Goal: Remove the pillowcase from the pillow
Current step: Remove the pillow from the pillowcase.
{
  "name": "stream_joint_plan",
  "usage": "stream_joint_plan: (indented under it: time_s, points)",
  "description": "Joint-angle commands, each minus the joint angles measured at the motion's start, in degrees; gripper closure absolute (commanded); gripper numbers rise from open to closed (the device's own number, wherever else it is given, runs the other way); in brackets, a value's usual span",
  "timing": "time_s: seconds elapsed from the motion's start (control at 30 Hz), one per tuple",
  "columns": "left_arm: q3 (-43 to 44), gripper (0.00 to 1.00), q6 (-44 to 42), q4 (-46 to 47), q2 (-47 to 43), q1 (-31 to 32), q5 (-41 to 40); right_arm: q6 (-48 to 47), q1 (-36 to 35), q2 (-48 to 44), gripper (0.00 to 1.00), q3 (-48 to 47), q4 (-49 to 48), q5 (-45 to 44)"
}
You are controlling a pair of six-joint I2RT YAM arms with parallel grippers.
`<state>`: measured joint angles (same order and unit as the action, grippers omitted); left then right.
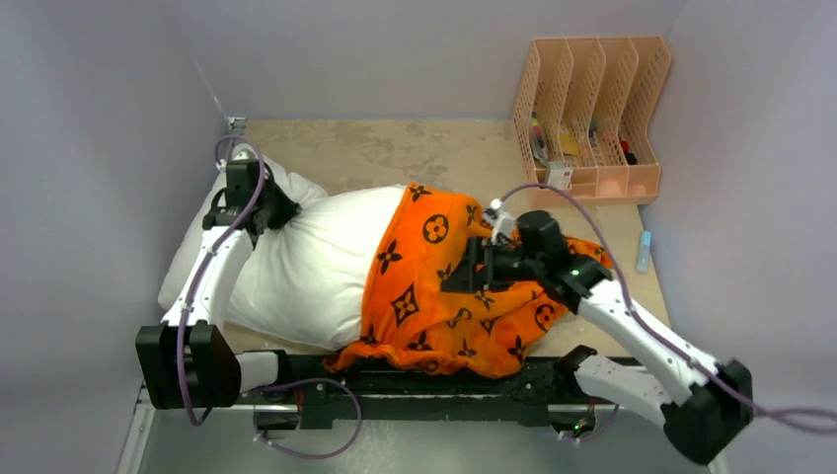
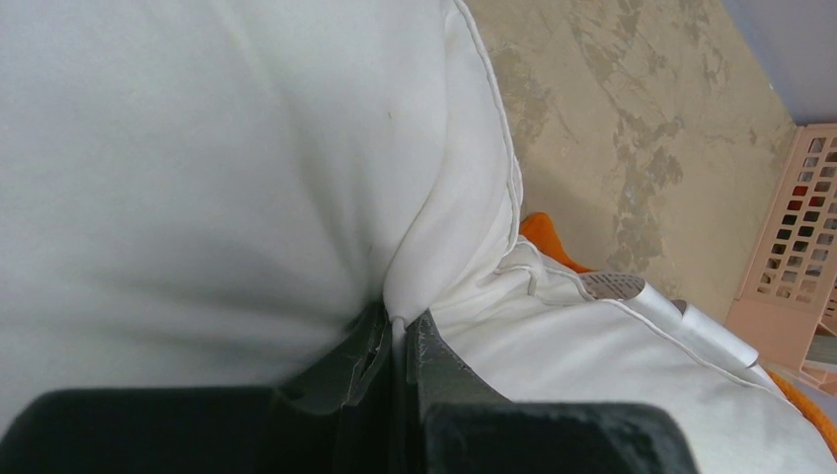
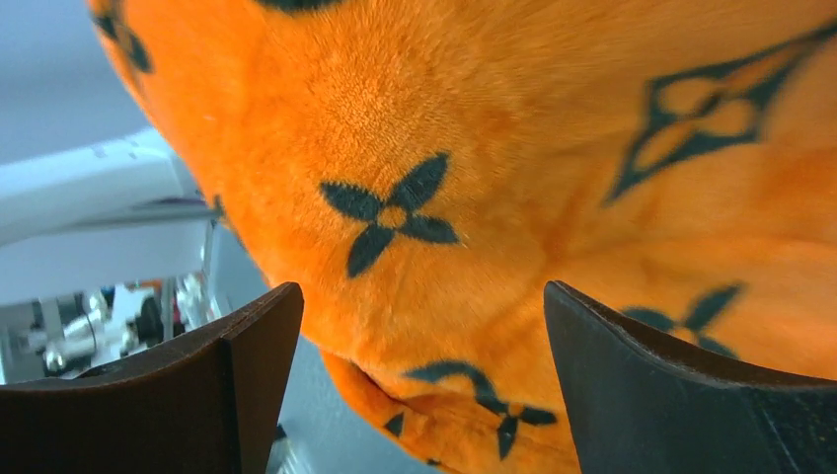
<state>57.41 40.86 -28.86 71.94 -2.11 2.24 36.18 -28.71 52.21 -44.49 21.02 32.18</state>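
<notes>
The white pillow [image 1: 316,262] lies across the table, its left half bare. The orange pillowcase [image 1: 444,286] with black motifs covers its right half and bunches toward the near edge. My left gripper [image 1: 265,215] is shut on a fold of the pillow's white fabric [image 2: 434,267] at its back edge; the pinch shows in the left wrist view [image 2: 403,334]. My right gripper [image 1: 472,265] is open over the pillowcase, its fingers [image 3: 247,341] spread either side of the orange plush [image 3: 444,197] without gripping it.
A peach plastic file rack [image 1: 592,109] stands at the back right, also showing in the left wrist view [image 2: 799,247]. A small light blue object [image 1: 644,252] lies by the right wall. Walls close in left and right. The arm base rail [image 1: 434,390] runs along the near edge.
</notes>
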Motion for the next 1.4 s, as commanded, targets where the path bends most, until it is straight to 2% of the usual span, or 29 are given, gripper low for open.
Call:
stream_joint_plan:
  time_s: [0.0, 0.03, 0.07, 0.13, 0.17, 0.2, 0.23, 0.27, 0.33, 0.4, 0.5, 0.57, 0.7, 0.87, 1.0, 1.1, 1.23, 1.3, 1.37]
  points:
    - [-0.7, 1.0, -2.6, -9.6, 0.7, 0.3, -0.6, 4.4, -14.3, 11.1, 0.08, -1.2, -13.3, -7.0]
    - [-0.8, 1.0, -2.6, -9.7, 0.7, 0.3, -0.7, 4.0, -17.5, 14.1, 0.1, -3.7, -10.4, -13.3]
    - [-0.9, 1.0, -2.6, -9.7, 0.6, 0.5, -0.7, 4.7, -19.0, 16.6, 0.2, -5.7, -7.2, -19.2]
    - [-1.0, 1.0, -3.0, -10.4, 0.3, 0.6, -0.7, 7.3, -19.4, 19.0, 0.56, -7.9, -0.4, -31.8]
    - [-1.0, 1.0, -3.4, -10.9, 0.1, 0.6, -0.7, 8.2, -19.5, 19.2, 0.7, -8.5, 2.7, -37.8]
    - [-0.9, 1.0, -4.0, -11.4, -0.2, 0.6, -0.9, 9.8, -19.3, 19.0, 0.8, -8.4, 6.4, -41.8]
    - [-0.8, 1.0, -4.5, -12.0, -0.3, 0.6, -1.4, 11.4, -18.9, 18.3, 0.96, -8.4, 10.3, -47.2]
    - [-0.5, 1.0, -5.1, -12.7, -0.3, 0.6, -1.9, 13.7, -18.7, 17.3, 1.0, -8.6, 14.6, -53.9]
    - [0.3, 1.0, -6.0, -13.9, -0.3, 0.6, -4.3, 15.6, -16.5, 14.0, 1.0, -9.1, 22.2, -63.1]
    - [0.5, 1.0, -6.3, -14.1, -0.3, 0.6, -5.4, 14.5, -11.5, 9.0, 1.0, -9.0, 26.5, -67.1]
    - [0.3, 1.0, -6.1, -13.4, 0.1, 0.6, -5.7, 7.2, -2.6, 1.2, 1.0, -8.3, 25.4, -65.8]
    - [-0.1, 1.0, -6.0, -12.9, 0.4, 0.6, -5.7, 4.0, 0.0, -1.7, 1.0, -9.3, 25.2, -64.6]
    - [-1.4, 1.0, -6.0, -12.4, 0.3, 0.6, -5.6, 3.5, 0.4, -0.3, 1.0, -13.0, 28.2, -65.5]
    - [-2.3, 1.0, -7.2, -13.1, -0.3, 0.6, -6.9, 4.6, 4.1, 2.1, 1.0, -20.0, 35.0, -74.9]
    - [-3.5, 1.0, -7.0, -12.7, -1.5, -0.1, -10.6, -2.1, 12.2, 0.8, 1.0, -24.5, 31.8, -72.3]
    - [-3.2, 1.0, -6.9, -12.4, -1.6, -0.5, -11.0, -4.5, 14.7, 2.0, 1.0, -28.0, 32.3, -70.2]
    - [-2.9, 1.0, -6.6, -12.0, -1.3, -0.5, -11.2, -1.1, 15.1, 2.3, 1.0, -28.2, 34.5, -71.1]
    - [-3.3, 1.0, -6.7, -11.9, -1.0, -0.5, -12.4, 2.6, 15.3, 0.9, 1.0, -27.9, 35.6, -75.0]
    - [-4.9, 1.0, -7.1, -11.0, -0.7, -0.5, -14.7, 1.9, 15.9, -0.7, 1.0, -29.4, 33.0, -77.2]
